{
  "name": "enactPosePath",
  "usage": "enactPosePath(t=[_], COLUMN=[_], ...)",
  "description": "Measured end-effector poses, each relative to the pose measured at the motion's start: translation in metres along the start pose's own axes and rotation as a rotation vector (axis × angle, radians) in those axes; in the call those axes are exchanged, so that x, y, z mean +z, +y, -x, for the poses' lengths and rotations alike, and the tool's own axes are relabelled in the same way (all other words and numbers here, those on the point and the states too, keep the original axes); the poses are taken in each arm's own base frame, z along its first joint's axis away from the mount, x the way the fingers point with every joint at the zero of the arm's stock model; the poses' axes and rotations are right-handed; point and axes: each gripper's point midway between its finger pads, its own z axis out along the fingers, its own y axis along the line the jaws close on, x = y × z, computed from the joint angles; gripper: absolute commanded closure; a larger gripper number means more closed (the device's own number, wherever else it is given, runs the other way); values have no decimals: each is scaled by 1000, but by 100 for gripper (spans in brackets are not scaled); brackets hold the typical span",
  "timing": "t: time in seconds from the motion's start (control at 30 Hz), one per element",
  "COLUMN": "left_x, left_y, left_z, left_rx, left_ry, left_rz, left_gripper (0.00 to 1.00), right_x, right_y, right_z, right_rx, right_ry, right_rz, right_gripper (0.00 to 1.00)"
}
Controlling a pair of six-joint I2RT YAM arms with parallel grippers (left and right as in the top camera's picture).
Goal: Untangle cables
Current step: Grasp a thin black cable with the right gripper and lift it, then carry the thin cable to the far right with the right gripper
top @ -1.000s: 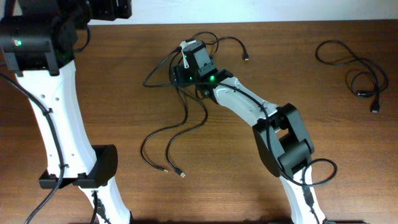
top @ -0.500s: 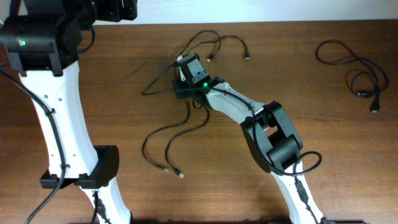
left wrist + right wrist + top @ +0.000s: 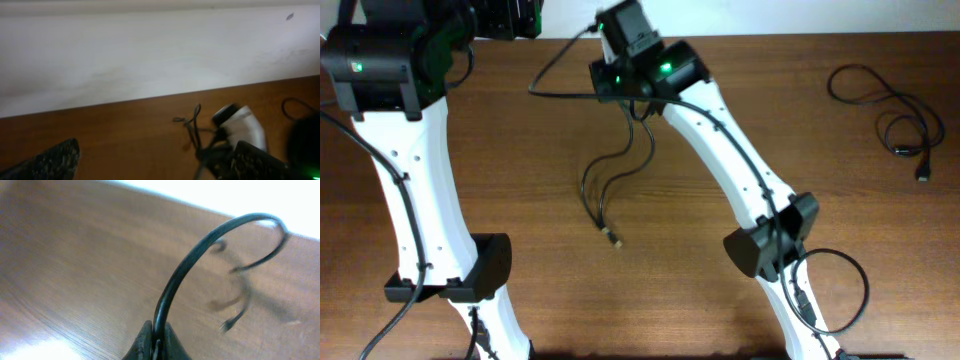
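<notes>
Right fingers (image 3: 172,346), carried toward the white wall (image 3: 150,50), pinch a cable (image 3: 176,272) over brown tabletop (image 3: 520,180); left fingers (image 3: 50,162) spread.

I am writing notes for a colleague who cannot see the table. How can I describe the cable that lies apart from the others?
On the brown wooden table, go to the far right corner. A thin black cable lies there in loose loops. Unlike the other cables, which hang bunched from the shut right gripper, it lies alone and untouched.
</notes>
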Motion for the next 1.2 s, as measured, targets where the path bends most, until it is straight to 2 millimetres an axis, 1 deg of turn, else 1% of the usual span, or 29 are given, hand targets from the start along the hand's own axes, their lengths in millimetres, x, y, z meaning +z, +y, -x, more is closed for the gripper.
enactPosePath(t=[0.03,0.07,0.1,0.13,0.17,0.2,0.23,0.3,0.43,0.47,0.5,0.57,0.63,0.67,0.7,0.73,0.77,0.8,0.83,0.9,0.93,1.0,1.07,1.13,1.2], left_x=[4,8,13,15,16,17,17,18,19,19,19,19,18,18,18,18,18,18,18,18,18,18,18,18,18], left_y=[1,2,3,2,1,-1,-5,-11,-17,-17,-17,-17,-17,-17,-17,-17,-17,-18,-18,-18,-18,-18,-18,-18,-18], left_z=[-2,-5,-9,-12,-13,-12,-11,-11,-12,-12,-12,-14,-19,-20,-21,-21,-21,-21,-21,-21,-21,-21,-22,-22,-22], left_rx=[-2,-4,-6,-7,-6,-3,2,8,15,15,15,13,8,11,15,19,22,23,25,25,25,25,25,25,25], left_ry=[8,22,39,48,51,50,48,48,49,49,49,57,81,83,87,87,87,88,88,88,89,89,89,89,90], left_rz=[0,-1,-1,-3,-4,-9,-16,-26,-38,-38,-38,-37,-38,-39,-40,-42,-42,-43,-43,-45,-46,-46,-46,-46,-46], left_gripper=[1,1,1,1,1,1,1,1,1,1,1,1,1,1,1,1,1,1,1,1,1,1,1,1,1], right_x=[-25,-48,-72,-89,-98,-103,-103,-103,-102,-101,-95,-74,-26,1,22,36,43,44,41,30,24,17,16,21,24], right_y=[-4,-8,-15,-24,-34,-49,-62,-78,-79,-78,-79,-87,-112,-133,-155,-174,-193,-206,-223,-249,-269,-287,-300,-306,-308], right_z=[-8,-5,-3,-3,-10,-19,-27,-31,-31,-31,-30,-39,-70,-94,-116,-135,-148,-152,-153,-153,-154,-157,-167,-197,-221], right_rx=[-6,-12,-12,-7,-1,23,41,71,75,74,75,97,177,236,290,334,377,405,441,500,529,546,562,649,775], right_ry=[46,38,30,25,54,94,131,150,150,149,146,186,302,382,449,504,539,546,540,528,525,525,558,647,699], right_rz=[-27,-53,-90,-119,-148,-187,-217,-252,-256,-255,-258,-277,-327,-366,-403,-434,-462,-477,-493,-519,-533,-544,-556,-596,-656], right_gripper=[96,96,84,1,1,1,1,1,1,1,1,1,1,1,1,1,1,1,1,1,1,1,1,1,1])
